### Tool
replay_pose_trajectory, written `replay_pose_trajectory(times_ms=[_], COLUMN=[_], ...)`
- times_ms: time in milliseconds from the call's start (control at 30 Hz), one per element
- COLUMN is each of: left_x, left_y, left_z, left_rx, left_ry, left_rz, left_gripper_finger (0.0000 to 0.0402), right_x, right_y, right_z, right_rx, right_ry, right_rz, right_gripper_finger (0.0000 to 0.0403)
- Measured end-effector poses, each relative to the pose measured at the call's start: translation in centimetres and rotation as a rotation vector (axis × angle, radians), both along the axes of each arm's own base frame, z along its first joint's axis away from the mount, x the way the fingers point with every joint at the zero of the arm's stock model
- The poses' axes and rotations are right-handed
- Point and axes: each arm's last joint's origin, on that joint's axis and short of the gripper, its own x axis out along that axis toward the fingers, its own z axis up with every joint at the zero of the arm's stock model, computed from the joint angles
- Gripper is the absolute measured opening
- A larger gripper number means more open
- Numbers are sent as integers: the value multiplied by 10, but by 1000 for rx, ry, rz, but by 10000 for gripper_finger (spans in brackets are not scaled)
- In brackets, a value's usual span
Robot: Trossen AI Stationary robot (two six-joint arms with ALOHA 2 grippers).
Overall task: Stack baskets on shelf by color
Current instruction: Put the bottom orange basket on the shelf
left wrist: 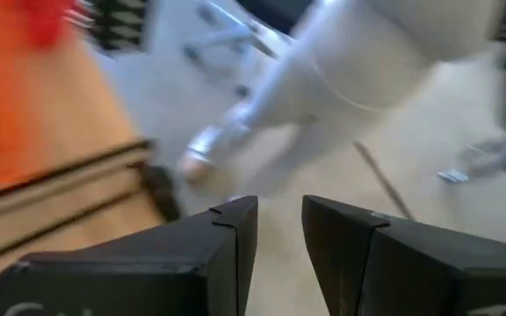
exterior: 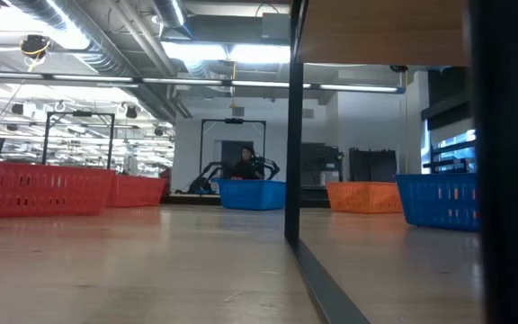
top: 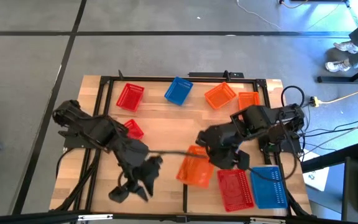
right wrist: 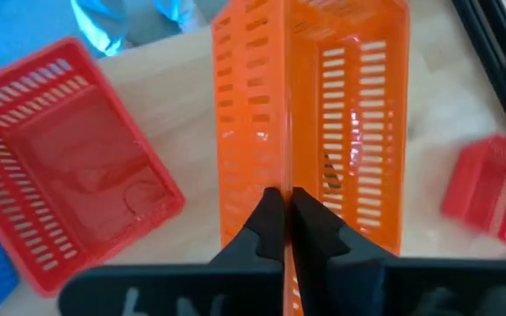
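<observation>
Carrying this orange basket [right wrist: 314, 123] well means keeping the pinch firm on its thin wall, lifting level, and setting it squarely onto another orange one. The right gripper [right wrist: 284, 215] has its jaws pressed together on the basket's rim, the basket stretching ahead of them. The left gripper [left wrist: 279, 233] hangs slightly parted, holding nothing, over the shelf [top: 160, 124].

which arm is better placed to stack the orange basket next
Right. The right gripper is already shut on the orange basket's wall, while the left gripper hangs empty near the shelf's front edge.
</observation>
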Motion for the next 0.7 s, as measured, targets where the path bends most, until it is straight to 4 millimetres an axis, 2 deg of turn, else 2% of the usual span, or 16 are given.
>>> replay_pose_trajectory(times_ms=[267, 400, 567, 700], left_x=[-37, -52, -66, -69], left_y=[40, 49, 54, 54], left_z=[26, 37, 45, 47], left_rx=[187, 208, 204, 220], left_ry=[-115, -178, -217, -239], left_rz=[359, 384, 375, 354], left_gripper_finger=[84, 85, 85, 85], right_x=[2, 14, 19, 20], right_y=[9, 16, 21, 24], right_z=[-3, -20, -47, -54], right_rx=[12, 5, -32, -31], right_ry=[-22, 9, 105, 126], right_rz=[83, 101, 116, 105], right_gripper_finger=[0, 0, 0, 0])
